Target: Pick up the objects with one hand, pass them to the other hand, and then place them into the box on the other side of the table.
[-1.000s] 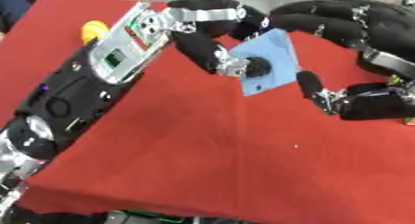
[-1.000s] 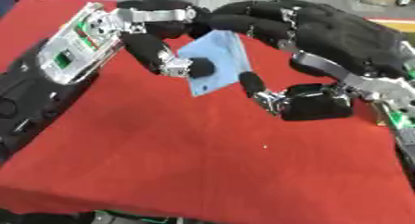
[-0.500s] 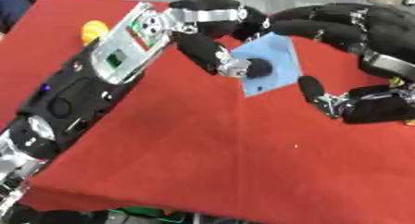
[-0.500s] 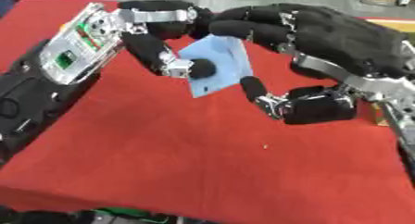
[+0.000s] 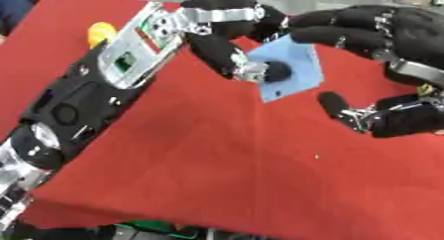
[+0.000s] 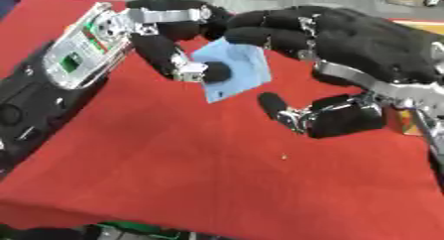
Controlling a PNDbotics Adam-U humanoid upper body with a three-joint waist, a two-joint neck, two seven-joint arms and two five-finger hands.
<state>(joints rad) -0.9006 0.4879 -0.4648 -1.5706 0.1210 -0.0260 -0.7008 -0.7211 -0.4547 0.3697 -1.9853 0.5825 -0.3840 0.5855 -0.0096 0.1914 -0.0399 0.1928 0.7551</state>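
No writing or brand can be read anywhere; the only marking in view is a green and white panel on the left forearm (image 5: 130, 60), and nothing on it is legible.

The desk (image 5: 217, 174) is covered in a red cloth. Near its far left edge a small yellow-orange object (image 5: 100, 32) shows just behind the left arm, partly hidden by it. At the right edge of the right eye view a sliver of orange and green (image 6: 408, 122) peeks out behind the right wrist; what it is cannot be told.

The task's thing is a light blue flat square piece (image 5: 291, 73), thin like a card or pad, tilted and held above the desk between the two hands. The left robot hand (image 5: 227, 43) has it pinched: its thumb tip lies on the near face and its curled fingers pass behind the upper edge. The right robot hand (image 6: 356, 45) arches over the piece from the right, fingers bent with the tips at its top edge and the thumb (image 6: 276, 105) spread away below, apart from the piece
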